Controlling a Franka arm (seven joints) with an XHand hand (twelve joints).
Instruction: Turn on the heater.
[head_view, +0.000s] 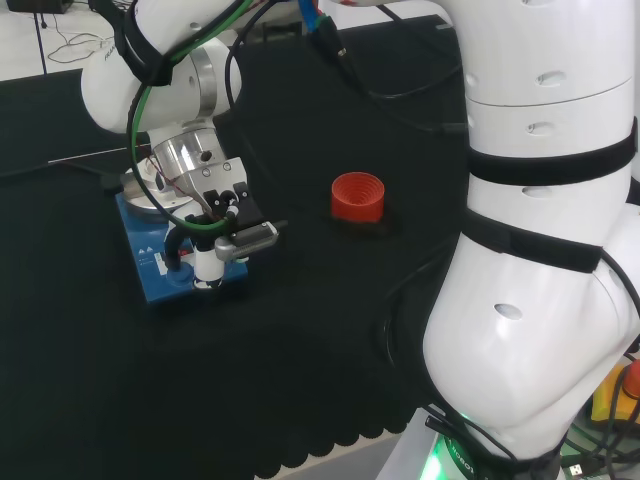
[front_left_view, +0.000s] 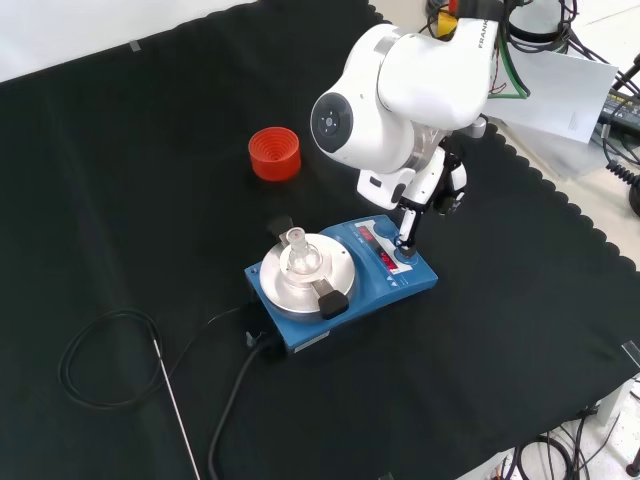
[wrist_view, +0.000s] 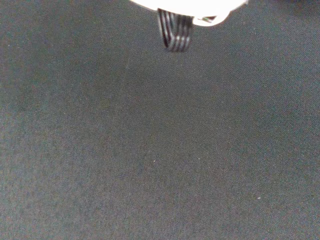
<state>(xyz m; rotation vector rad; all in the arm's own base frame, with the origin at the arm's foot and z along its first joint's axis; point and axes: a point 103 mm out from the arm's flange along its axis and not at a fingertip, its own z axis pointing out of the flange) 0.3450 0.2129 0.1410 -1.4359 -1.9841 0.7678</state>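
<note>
- Black-clothed table (front_left_view: 120, 150) across the whole front view, scalloped hem along its upper right edge.
- White arm link (front_left_view: 400, 85) with a round grey cap at upper centre of the front view; large white links (head_view: 540, 250) down the right side of the head view.
- Blue heater (front_left_view: 395, 285) just below centre of the front view, left of centre in the head view (head_view: 150, 262); round silver plate (front_left_view: 285, 290) on its left part, red-lit control panel (front_left_view: 380, 245) on its right part.
- Hand (front_left_view: 432, 185) just below the capped link in the front view, one finger (front_left_view: 408, 228) stretched straight down with its tip on the round knob (front_left_view: 404, 256) at the panel's right end; other fingers tucked back near the palm, nothing grasped.
- In the head view, hand (head_view: 222, 225) over the heater's near right corner, a white fingertip (head_view: 207, 268) down on the blue top.
- Red ribbed ring stand (front_left_view: 274, 153) at upper left of centre in the front view, well apart from the heater; at centre of the head view (head_view: 358, 197).
- Small clear glass vessel (front_left_view: 300, 255) upright at the middle of the plate, a black clamp block (front_left_view: 329, 297) on the plate's lower right rim.
- Black cable (front_left_view: 110, 350) looped at lower left of the front view, a thin metal rod (front_left_view: 178, 410) beside it.
- Wrist view: bare black cloth, a dark ribbed finger part (wrist_view: 175, 35) at top centre.
</note>
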